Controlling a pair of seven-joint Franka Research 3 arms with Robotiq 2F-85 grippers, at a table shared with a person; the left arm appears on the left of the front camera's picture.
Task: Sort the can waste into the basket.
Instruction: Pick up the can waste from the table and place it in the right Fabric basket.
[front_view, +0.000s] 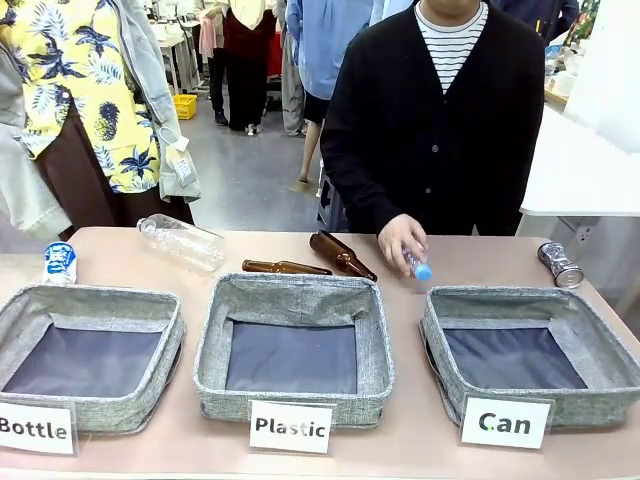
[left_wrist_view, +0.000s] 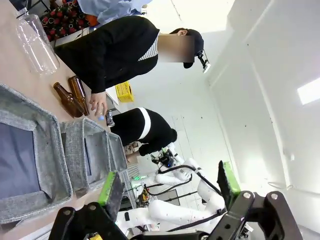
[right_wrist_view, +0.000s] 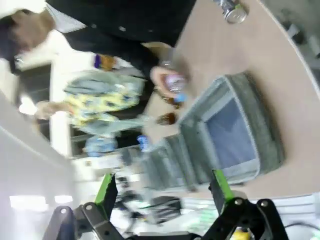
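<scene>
A dented silver can (front_view: 559, 264) lies on its side at the table's far right, behind the grey basket (front_view: 500, 298) signed "Can". A blue can (front_view: 60, 262) stands at the far left, behind the "Bottle" basket (front_view: 90, 296). In the right wrist view my right gripper (right_wrist_view: 163, 187) is open and holds nothing. It hangs above the table, with the Can basket (right_wrist_view: 265, 135) and the silver can (right_wrist_view: 231, 10) beyond it. My left gripper (left_wrist_view: 170, 184) is also open and holds nothing, with the row of baskets off to its left.
The person's hand (front_view: 400, 240) holds a small blue-capped bottle (front_view: 418, 268) over the table behind the gap between the "Plastic" and "Can" baskets. Two brown bottles (front_view: 342, 256) and a clear plastic bottle (front_view: 181, 240) lie along the far side. All three baskets hold nothing.
</scene>
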